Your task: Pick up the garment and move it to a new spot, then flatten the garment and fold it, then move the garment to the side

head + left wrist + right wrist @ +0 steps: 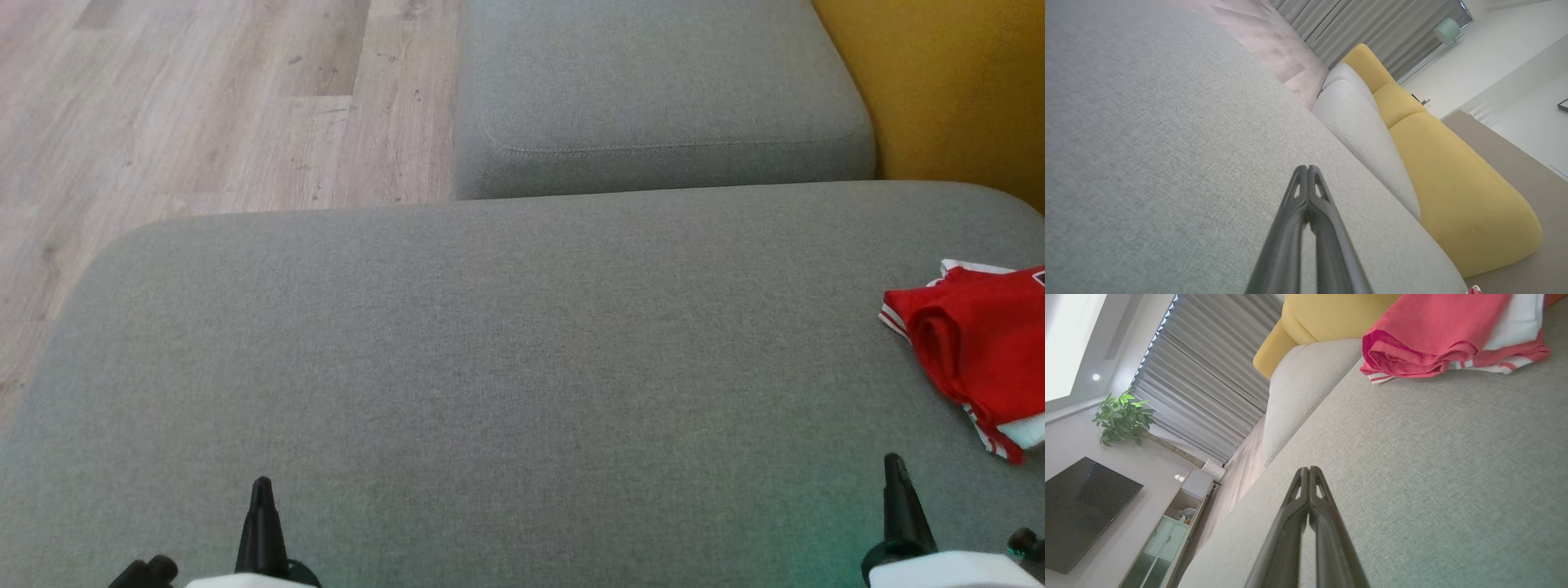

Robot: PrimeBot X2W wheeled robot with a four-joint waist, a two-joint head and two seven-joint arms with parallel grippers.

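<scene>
Left gripper (261, 488) low at the near edge: fingers pressed together, nothing held. Right gripper (896, 467) likewise closed tight and empty. Both sit over the bare grey cushion (490, 343).

Garment (976, 351), red with white trim, lies bunched on the cushion's right side. It is ahead of the right gripper and slightly to its right, not touching it, and well apart from the left gripper. What shows of it runs roughly near-to-far; the frame edge cuts off the rest.

Right arm is clearly nearer. Reach would likely go forward and a little rightward.

Beyond: second grey cushion (653, 90), yellow backrest (955, 82).
</scene>
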